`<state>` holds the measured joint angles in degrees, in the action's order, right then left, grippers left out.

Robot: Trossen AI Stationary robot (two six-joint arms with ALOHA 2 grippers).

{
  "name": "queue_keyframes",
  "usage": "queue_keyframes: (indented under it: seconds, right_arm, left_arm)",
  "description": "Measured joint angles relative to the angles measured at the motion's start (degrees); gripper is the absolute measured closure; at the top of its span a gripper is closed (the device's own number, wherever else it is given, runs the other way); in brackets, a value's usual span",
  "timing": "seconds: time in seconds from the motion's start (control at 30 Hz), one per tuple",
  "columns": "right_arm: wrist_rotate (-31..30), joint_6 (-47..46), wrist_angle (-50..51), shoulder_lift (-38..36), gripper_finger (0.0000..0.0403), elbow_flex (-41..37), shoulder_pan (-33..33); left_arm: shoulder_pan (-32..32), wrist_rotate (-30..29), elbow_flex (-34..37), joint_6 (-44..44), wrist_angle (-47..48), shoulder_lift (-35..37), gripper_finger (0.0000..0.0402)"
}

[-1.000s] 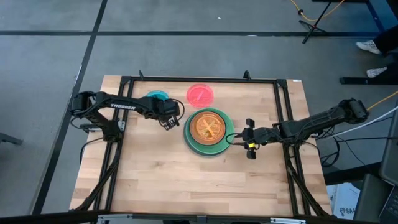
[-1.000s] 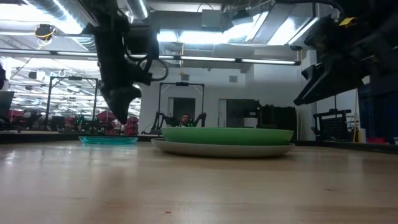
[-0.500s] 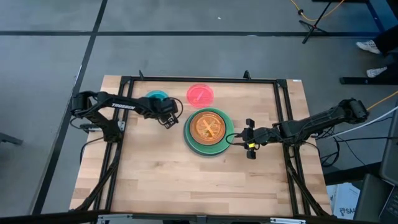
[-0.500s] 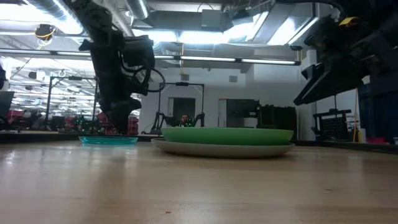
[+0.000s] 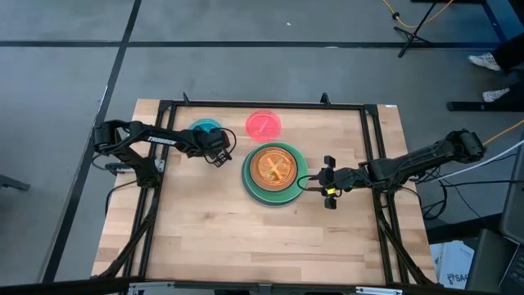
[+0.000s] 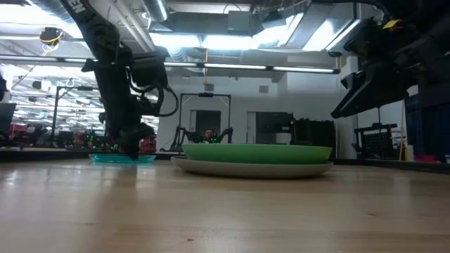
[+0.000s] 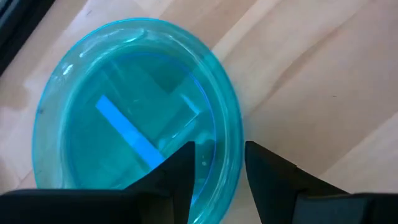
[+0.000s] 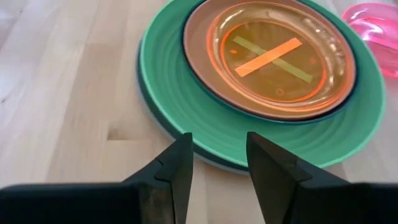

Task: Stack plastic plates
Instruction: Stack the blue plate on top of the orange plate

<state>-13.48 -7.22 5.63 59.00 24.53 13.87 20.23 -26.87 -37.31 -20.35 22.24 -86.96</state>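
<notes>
A stack (image 5: 274, 170) stands mid-table: a grey plate (image 6: 253, 169) at the bottom, then mint green (image 8: 168, 93), dark teal, brown and orange (image 8: 273, 56) plates. I cannot tell a lime plate apart. The translucent blue plate (image 5: 203, 127) and the pink plate (image 5: 264, 124) lie flat near the far edge. My left gripper (image 7: 219, 155) is open and low over the blue plate (image 7: 124, 124), one finger inside its rim and one outside. My right gripper (image 8: 219, 146) hangs open just right of the stack.
A black frame (image 5: 372, 147) runs around the work area on the wooden table (image 5: 246, 238). Bare wood lies on the near side of the stack. The pink plate (image 8: 379, 25) sits just beyond the stack's far edge.
My left gripper has come down and moved a little toward the table's far left, onto the edge of the blue plate. The right arm and all plates have stayed where they were.
</notes>
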Motion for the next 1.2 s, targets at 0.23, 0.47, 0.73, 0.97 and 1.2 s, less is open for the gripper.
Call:
queue_keyframes:
  seconds: [0.23,0.47,0.73,0.97,1.2]
  right_arm:
    - [-2.6,0.0,0.0,0.0,0.0260,0.0,0.0]
    - [-2.6,0.0,0.0,0.0,0.0260,0.0,0.0]
    - [-2.6,0.0,0.0,0.0,0.0260,0.0,0.0]
    - [-2.6,-0.1,0.0,0.0,0.0260,0.0,0.0]
    - [-2.6,-0.2,0.0,0.0,0.0260,0.0,0.0]
  left_arm:
    - [1.6,0.9,2.2,2.8,-2.8,0.1,0.0269]
    - [1.5,0.9,2.7,3.6,-3.5,0.1,0.0301]
    - [1.4,0.0,2.8,5.8,-5.0,0.0,0.0395]
    - [-2.1,-5.3,2.8,6.0,-5.8,-0.1,0.0399]
    - [-5.9,-7.4,1.6,6.0,-5.7,-0.1,0.0399]
